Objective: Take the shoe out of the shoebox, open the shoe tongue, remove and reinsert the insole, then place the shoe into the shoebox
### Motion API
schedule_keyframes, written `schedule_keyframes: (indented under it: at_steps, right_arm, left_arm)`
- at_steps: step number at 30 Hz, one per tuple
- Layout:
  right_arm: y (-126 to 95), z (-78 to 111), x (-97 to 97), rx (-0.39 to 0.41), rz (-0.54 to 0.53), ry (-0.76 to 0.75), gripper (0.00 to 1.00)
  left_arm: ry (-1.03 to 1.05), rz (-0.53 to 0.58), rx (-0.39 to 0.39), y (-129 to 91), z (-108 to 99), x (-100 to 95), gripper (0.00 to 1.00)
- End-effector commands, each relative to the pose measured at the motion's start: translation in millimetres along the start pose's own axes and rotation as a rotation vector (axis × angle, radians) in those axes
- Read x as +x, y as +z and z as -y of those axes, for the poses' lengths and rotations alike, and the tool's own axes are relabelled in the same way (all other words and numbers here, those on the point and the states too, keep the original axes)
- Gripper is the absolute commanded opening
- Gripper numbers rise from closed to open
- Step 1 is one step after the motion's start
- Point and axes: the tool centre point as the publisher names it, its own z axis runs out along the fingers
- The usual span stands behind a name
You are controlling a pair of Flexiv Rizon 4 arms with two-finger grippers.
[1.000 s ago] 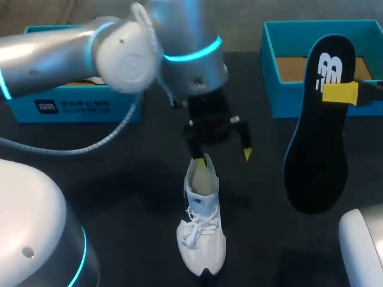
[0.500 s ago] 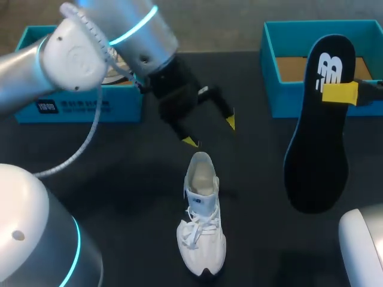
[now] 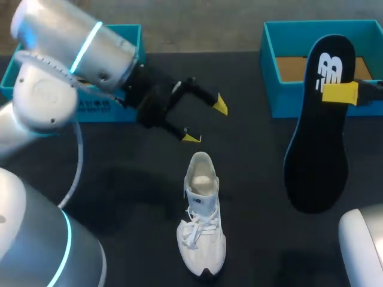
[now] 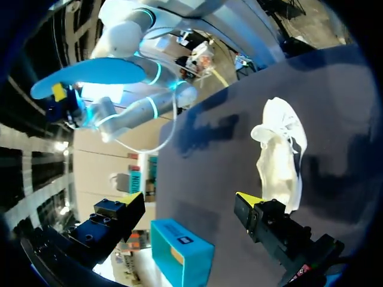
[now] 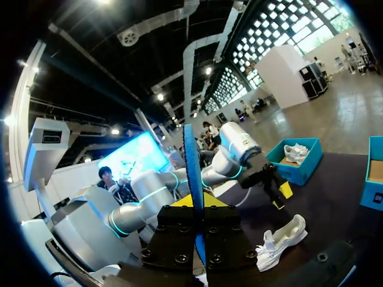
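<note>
A white shoe (image 3: pixel 201 222) lies on the dark table, toe toward the front edge, its opening empty. My left gripper (image 3: pixel 206 121) hangs open above and behind the heel, touching nothing. In the left wrist view the shoe (image 4: pixel 278 149) lies ahead of the open left gripper (image 4: pixel 190 200), nearer one finger. My right gripper (image 3: pixel 340 92) is shut on the black insole (image 3: pixel 317 125), held up in the air at the right. In the right wrist view the insole (image 5: pixel 192 173) stands edge-on between the fingers, with the shoe (image 5: pixel 281 236) on the table beyond.
A teal shoebox (image 3: pixel 267 66) with a brown floor stands at the back right, partly behind the insole. A second teal box (image 3: pixel 90 109) stands at the back left behind my left arm; the right wrist view shows another white shoe (image 5: pixel 297 152) inside it.
My left gripper has pulled up and away from the shoe's heel, swinging back and left while staying open. The right arm and the insole have not moved.
</note>
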Motion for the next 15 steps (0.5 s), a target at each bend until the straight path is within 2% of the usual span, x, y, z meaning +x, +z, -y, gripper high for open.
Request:
schedule_keyframes:
  at_steps: [1,9,15]
  right_arm:
    - [1,-3.1,-0.1,0.006,0.000,0.002,0.00]
    - [1,-3.1,-0.1,0.006,0.000,0.002,0.00]
    - [1,-3.1,-0.1,0.006,0.000,0.002,0.00]
  left_arm:
    - [-0.014,0.578,0.021,-7,-4,5.6,1.00]
    - [-0.011,0.663,0.025,-18,-12,-2.3,1.00]
    - [-0.009,0.673,0.017,-21,-17,-7.1,1.00]
